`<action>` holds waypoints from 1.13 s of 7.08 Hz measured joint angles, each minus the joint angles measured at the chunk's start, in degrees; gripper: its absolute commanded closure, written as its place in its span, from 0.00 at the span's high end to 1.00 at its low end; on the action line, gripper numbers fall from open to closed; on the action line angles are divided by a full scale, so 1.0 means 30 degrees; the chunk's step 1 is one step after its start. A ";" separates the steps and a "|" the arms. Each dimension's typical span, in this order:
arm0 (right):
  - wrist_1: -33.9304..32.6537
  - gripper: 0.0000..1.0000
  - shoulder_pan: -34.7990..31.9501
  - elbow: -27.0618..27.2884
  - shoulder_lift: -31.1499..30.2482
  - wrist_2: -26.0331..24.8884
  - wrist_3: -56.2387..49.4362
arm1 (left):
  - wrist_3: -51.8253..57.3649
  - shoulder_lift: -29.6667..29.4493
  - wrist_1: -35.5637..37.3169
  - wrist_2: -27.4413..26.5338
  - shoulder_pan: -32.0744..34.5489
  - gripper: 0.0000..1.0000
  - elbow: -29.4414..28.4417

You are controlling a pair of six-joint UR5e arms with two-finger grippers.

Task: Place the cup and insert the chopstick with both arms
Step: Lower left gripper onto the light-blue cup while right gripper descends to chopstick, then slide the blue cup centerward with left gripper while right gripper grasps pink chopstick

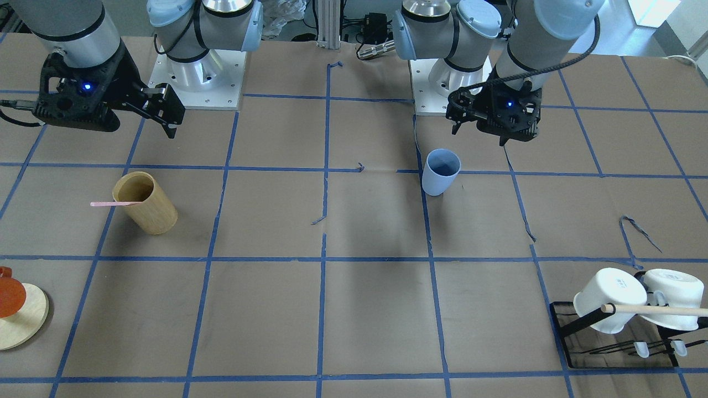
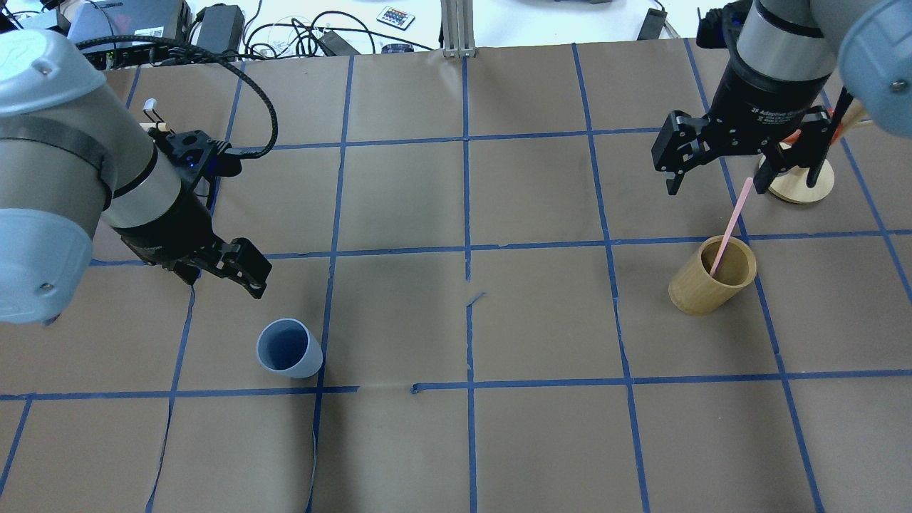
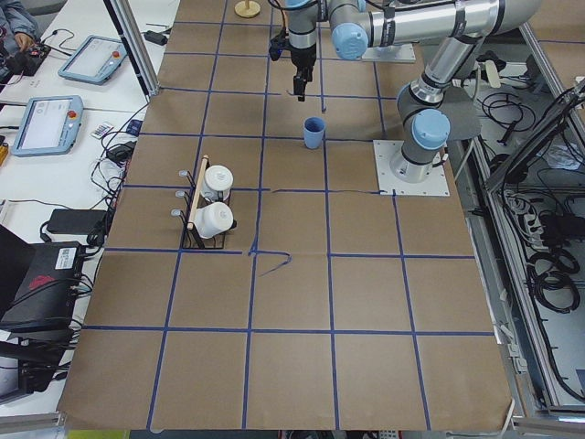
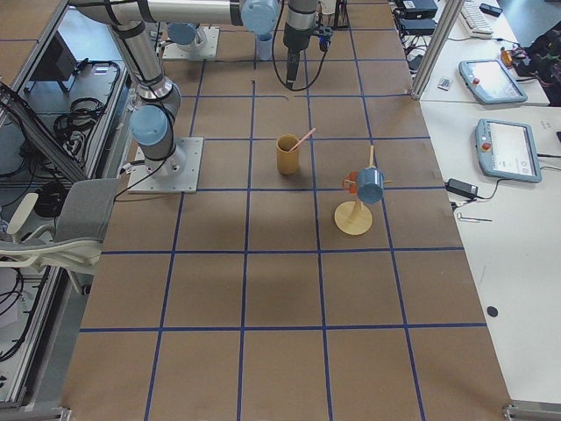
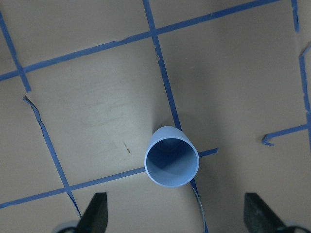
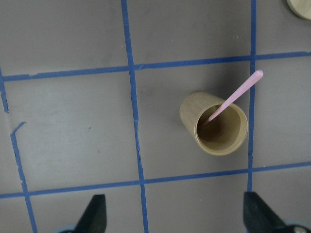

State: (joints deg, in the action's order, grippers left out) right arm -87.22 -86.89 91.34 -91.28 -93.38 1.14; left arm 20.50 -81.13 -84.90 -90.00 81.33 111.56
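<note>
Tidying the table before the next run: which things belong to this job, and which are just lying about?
Job: blue cup, pink chopstick, wooden holder.
Lying about: white mugs, black rack, round wooden stand.

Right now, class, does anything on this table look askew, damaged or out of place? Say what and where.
Only the blue tape grid: strips are torn and curling off the paper in several spots, for example near the mug rack. The blue cup stands upright; the chopstick leans in the wooden cup.
</note>
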 measured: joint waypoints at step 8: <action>-1.5670 1.00 0.1236 0.8298 0.0030 -0.3654 0.0871 | -0.3265 -0.1753 0.5159 0.0536 -0.1229 0.00 0.5308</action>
State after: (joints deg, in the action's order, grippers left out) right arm -134.23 -83.18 116.23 -91.19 -104.34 3.75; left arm 10.71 -86.39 -69.43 -88.39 77.64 127.48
